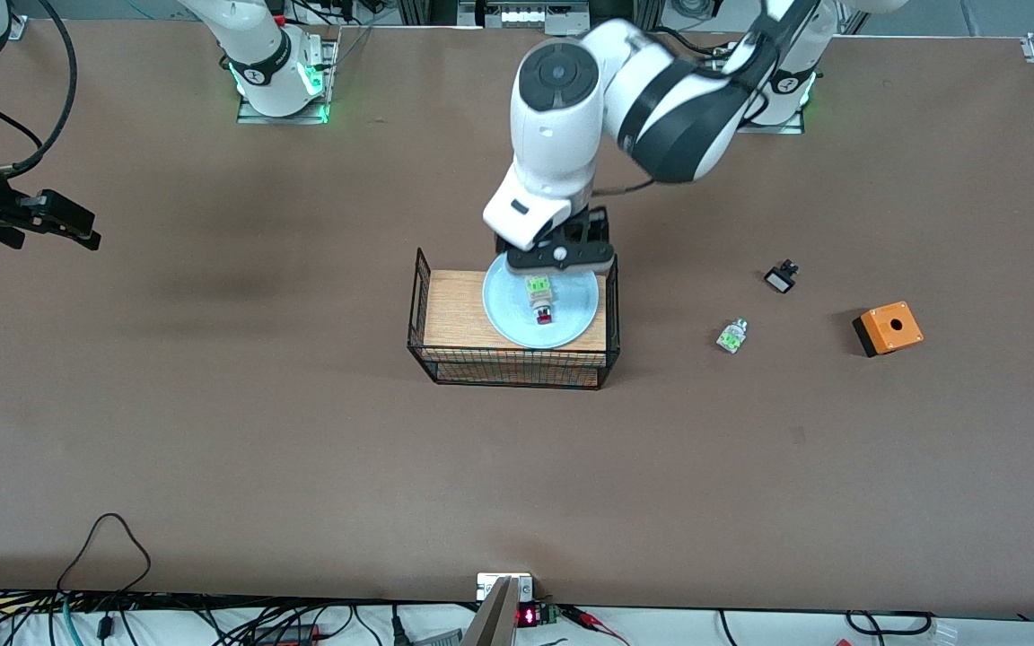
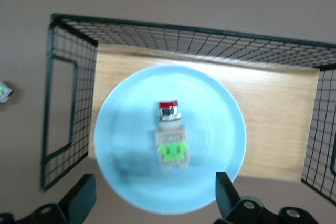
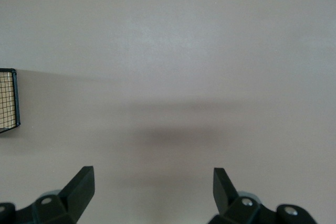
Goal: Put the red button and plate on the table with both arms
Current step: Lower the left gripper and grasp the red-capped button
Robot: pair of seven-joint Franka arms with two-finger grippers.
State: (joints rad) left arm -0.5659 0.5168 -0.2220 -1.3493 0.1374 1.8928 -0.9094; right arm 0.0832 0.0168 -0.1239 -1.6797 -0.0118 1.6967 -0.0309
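The pale blue plate [image 1: 508, 309] lies on the wood-topped black wire rack [image 1: 454, 309] in the middle of the brown table [image 1: 302, 449]. The red button [image 1: 541, 301] lies on its side in the plate's middle, red cap toward the front camera. My left gripper [image 1: 562, 262] hangs open over the plate's rim on the robots' side. In the left wrist view the open gripper [image 2: 152, 196] straddles the plate [image 2: 131, 129] near its rim, with the button [image 2: 170, 135] between and ahead of the fingers. My right gripper [image 1: 68, 222] waits open and empty over bare table at the right arm's end [image 3: 152, 192].
A green-marked piece without red [image 1: 732, 336], a small black-and-white piece [image 1: 782, 275] and an orange box [image 1: 887, 328] lie on the table toward the left arm's end. The rack's wire walls [image 2: 68, 108] rise beside the plate. Cables lie along the table's front edge.
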